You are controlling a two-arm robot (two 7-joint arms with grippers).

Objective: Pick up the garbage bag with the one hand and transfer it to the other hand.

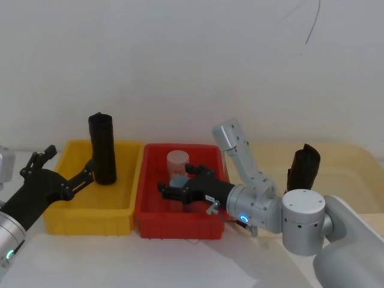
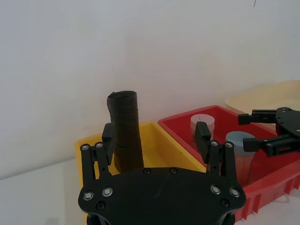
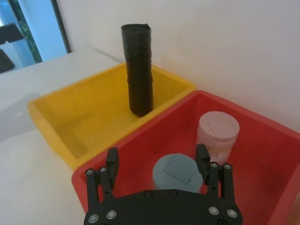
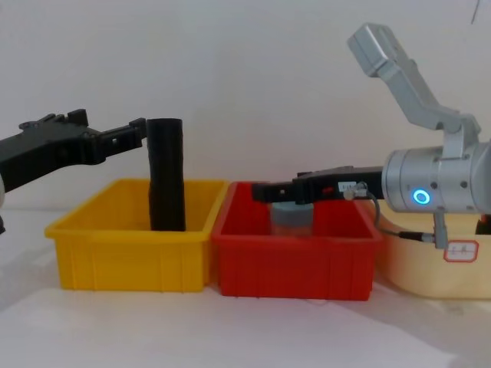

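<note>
The garbage bag is a tall matte black roll standing upright at the back of the yellow bin; it also shows in the wrist views and the chest view. My left gripper, the green-ringed one, hangs open just left of the roll near its upper part, and in its wrist view the roll stands just beyond its spread fingers. My right gripper, blue-ringed, is open over the red bin, above a grey-lidded jar.
The red bin also holds a pale pink jar. A cream bin at the right contains a second black roll. The three bins stand side by side against a white wall, and bare white table lies in front.
</note>
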